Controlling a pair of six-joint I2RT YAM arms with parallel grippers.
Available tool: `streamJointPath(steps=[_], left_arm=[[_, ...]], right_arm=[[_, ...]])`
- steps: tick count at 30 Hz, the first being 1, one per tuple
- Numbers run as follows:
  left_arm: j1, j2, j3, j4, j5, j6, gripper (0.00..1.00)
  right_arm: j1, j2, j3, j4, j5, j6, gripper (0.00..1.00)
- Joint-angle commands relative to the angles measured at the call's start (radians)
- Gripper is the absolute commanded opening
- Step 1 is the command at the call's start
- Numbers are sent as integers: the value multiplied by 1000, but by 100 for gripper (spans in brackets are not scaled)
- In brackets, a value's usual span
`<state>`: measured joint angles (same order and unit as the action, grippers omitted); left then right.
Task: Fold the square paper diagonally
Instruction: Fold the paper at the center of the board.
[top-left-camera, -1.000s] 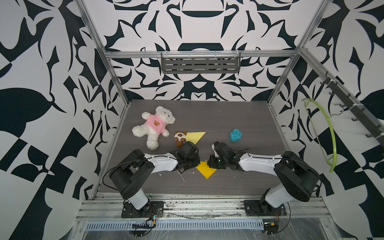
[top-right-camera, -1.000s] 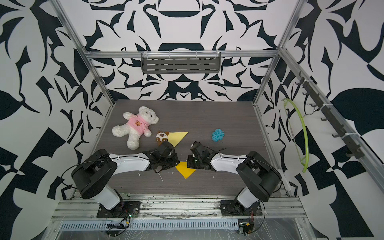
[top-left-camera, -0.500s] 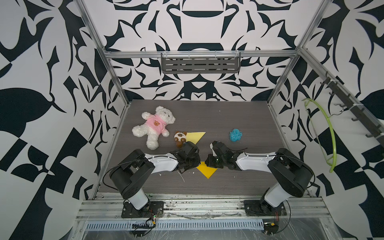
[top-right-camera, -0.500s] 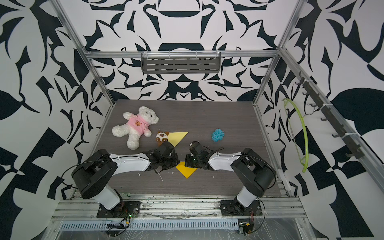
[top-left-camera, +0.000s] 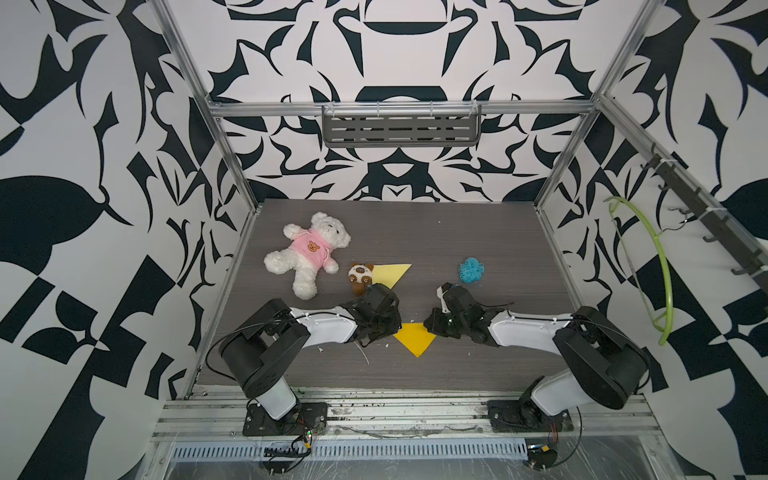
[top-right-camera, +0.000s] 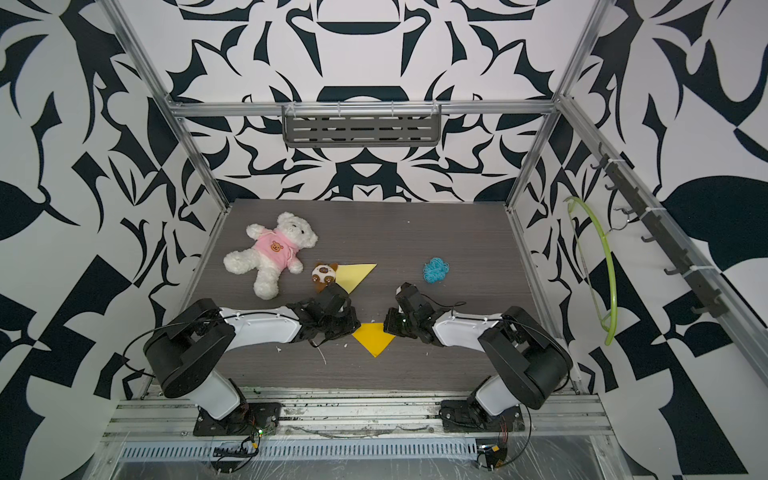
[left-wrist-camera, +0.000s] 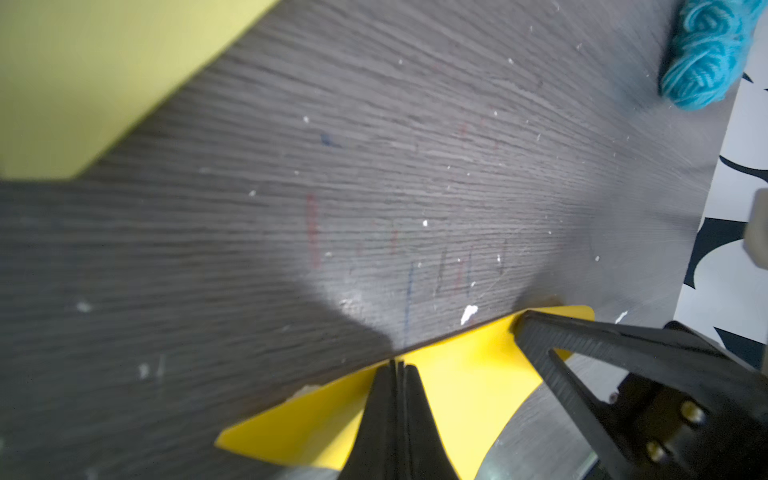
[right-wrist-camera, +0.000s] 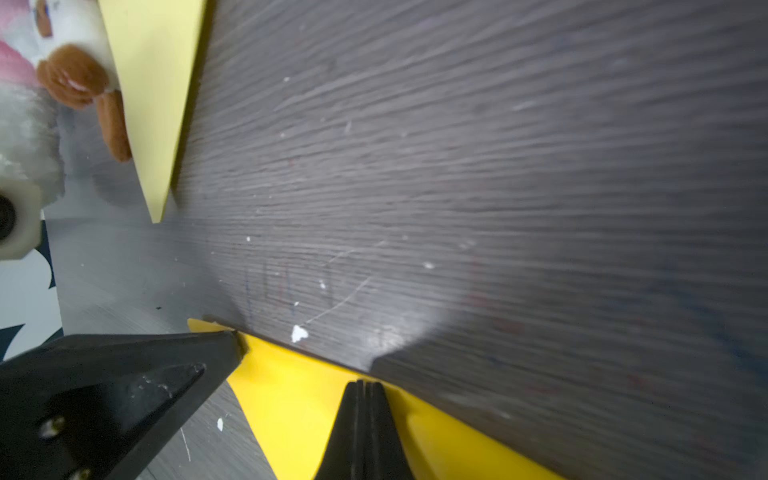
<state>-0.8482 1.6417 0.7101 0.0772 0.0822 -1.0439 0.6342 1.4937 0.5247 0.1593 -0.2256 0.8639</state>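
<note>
Pressing on crease of yellow paper under left claw and right claw, both squeezed shut; could drag it sideways, spoiling fold.

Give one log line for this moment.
bright yellow paper: folded triangle | left hand: shut, tip on long edge | right hand: shut, tip on long edge

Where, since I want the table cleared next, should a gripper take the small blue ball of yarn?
Probably across the middle of the small blue ball of yarn, coming straight down from above: it is a soft rounded clump lying free on the dark wood-grain table.
</note>
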Motion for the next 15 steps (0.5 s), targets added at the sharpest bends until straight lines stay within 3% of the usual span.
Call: streamJointPath(steps=[1,15], left_arm=[[-11,38,-40,-106,-9,2,0],[-17,38,-47,-106,-15,0,0]], right_arm=[[-41,-3,-40,-84,40,-28,5],[-149,-52,-84,-119,6,-69,5]])
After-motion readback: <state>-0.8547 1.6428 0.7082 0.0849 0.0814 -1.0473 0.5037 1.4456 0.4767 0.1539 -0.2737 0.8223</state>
